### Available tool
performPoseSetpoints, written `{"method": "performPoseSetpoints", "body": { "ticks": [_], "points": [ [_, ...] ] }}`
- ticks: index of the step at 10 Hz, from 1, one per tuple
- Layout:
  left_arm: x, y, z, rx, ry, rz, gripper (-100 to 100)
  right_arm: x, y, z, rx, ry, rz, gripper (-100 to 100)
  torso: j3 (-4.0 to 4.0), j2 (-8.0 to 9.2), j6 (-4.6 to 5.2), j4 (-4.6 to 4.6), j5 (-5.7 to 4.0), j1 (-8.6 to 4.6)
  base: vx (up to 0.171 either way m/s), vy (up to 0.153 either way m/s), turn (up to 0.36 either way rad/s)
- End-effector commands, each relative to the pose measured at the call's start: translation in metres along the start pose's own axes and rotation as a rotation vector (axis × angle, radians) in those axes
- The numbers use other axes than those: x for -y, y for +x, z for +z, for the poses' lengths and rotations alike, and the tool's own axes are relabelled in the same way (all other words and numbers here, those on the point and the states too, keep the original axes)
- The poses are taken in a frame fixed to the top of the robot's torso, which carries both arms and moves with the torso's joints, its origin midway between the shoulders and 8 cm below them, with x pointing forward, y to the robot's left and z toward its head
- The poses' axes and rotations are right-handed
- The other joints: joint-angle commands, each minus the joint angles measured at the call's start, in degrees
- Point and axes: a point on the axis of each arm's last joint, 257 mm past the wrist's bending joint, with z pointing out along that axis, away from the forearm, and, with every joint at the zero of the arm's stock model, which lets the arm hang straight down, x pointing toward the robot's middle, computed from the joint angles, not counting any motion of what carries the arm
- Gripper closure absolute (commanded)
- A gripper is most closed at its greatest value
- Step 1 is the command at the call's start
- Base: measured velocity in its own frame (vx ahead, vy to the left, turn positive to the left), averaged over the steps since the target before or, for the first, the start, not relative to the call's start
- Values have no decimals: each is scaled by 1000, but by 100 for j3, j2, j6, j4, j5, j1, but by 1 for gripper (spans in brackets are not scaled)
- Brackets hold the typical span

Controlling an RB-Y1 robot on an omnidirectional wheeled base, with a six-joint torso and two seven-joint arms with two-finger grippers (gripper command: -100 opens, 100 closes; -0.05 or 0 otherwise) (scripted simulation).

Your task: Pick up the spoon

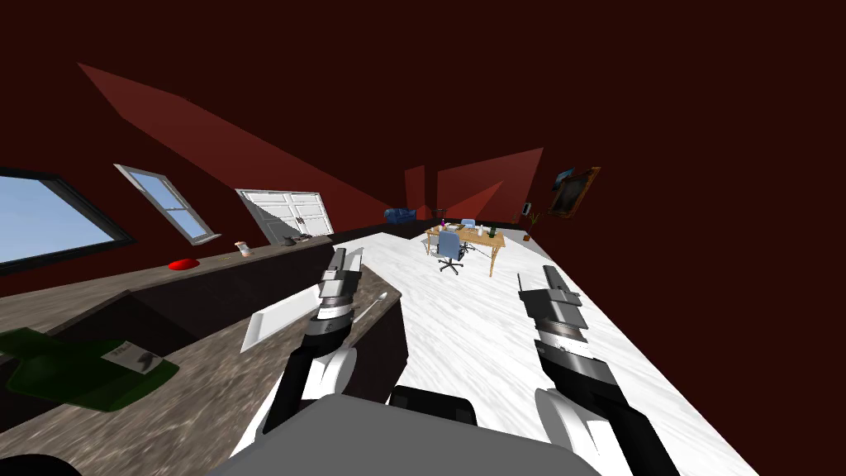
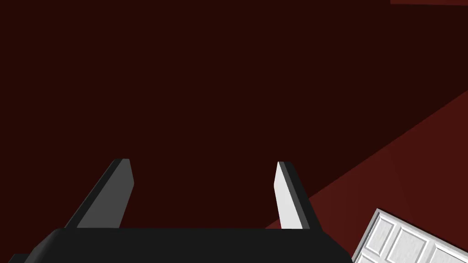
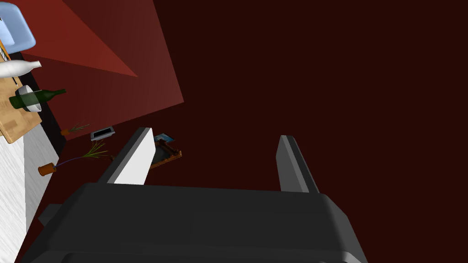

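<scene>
1. The small grey spoon (image 1: 374, 305) lies on the dark speckled counter (image 1: 206, 388), near its end, just right of the flat white tray (image 1: 277, 321).
2. In the head view it's right beside my left wrist. The wrist cam shows the left gripper (image 2: 203, 162) with its blades spread.
3. The right gripper (image 3: 215, 132) is spread too, over the white floor (image 1: 463, 330).

The left gripper (image 2: 204, 170), jaws apart, faces a dark red wall (image 2: 228, 68) and a white panelled door (image 2: 411, 242).

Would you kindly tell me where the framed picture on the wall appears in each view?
Head view: framed picture on the wall at right, past the wooden desk.
Right wrist view: picture half behind one jaw of the open right gripper.
Left wrist view: dark red wall and white door instead.
Shared landmark: the desk, in head and right wrist views.
</scene>
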Motion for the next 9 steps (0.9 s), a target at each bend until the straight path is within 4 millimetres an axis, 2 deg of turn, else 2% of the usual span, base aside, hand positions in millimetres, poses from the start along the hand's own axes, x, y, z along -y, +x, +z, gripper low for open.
{"method": "performPoseSetpoints", "body": {
  "ticks": [1, 5, 8, 9],
  "points": [
    [-5, 3, -1, -31, -13, 19, -100, 0, 0, 0, 0, 0, 0, 0, 0, 0, 0, 0, 0, 0, -8, -12, -25],
    [-32, 9, -10, -146, -84, 114, -100, 0, 0, 0, 0, 0, 0, 0, 7, 12, 1, 2, -2, -10, -28, -31, -46],
    [-41, 12, -13, -203, -106, 154, -100, 0, 0, 0, 0, 0, 0, 0, 5, 9, 0, 2, -1, -4, -17, -16, -27],
    [-52, 12, -17, -240, -132, 189, -100, 0, 0, 0, 0, 0, 0, 0, 4, 6, 0, 2, -1, -2, -13, -14, -56]
  ]
}}
